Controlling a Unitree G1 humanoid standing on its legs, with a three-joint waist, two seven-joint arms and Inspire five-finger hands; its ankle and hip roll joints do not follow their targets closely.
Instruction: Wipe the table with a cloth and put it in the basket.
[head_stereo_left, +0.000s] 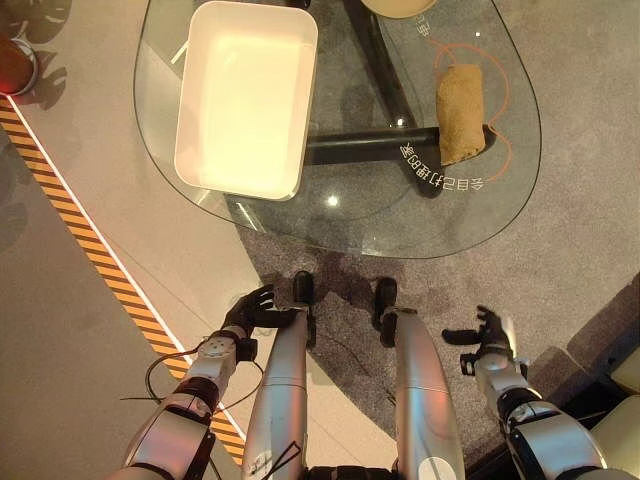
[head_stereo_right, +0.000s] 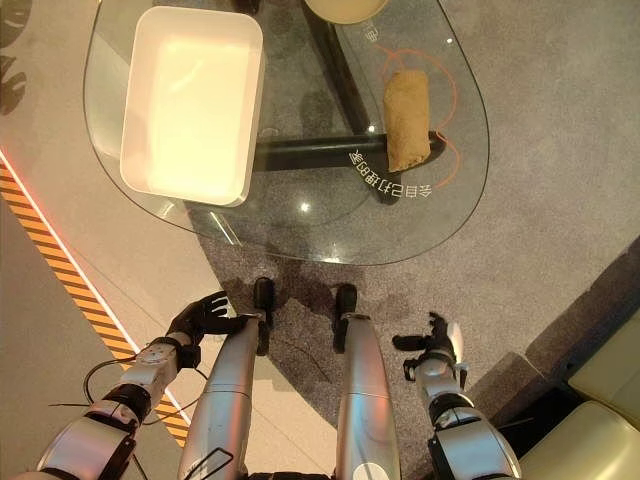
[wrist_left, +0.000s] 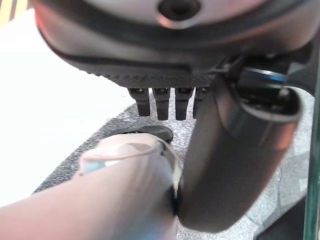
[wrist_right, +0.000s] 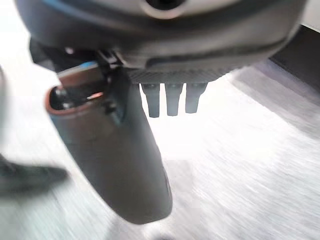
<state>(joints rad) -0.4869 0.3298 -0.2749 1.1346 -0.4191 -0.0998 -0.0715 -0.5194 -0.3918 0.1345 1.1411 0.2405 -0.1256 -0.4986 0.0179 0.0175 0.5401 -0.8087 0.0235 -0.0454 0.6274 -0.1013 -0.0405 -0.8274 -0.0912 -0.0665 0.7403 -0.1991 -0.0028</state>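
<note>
Both hands hang empty, fingers relaxed, below the counter (head_stereo_left: 480, 215); the cloth (head_stereo_left: 461, 113) lies lengthwise away, nearer the right hand (head_stereo_left: 490, 335) than the left hand (head_stereo_left: 255, 308).

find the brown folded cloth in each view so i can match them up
Left eye view: the brown folded cloth lies on the glass table's right side, inside an orange outline.
Right eye view: same cloth, upper right of centre.
Left wrist view: not in it.
Right wrist view: not in it.
Shared landmark: the white rectangular basket on the table's left.
</note>
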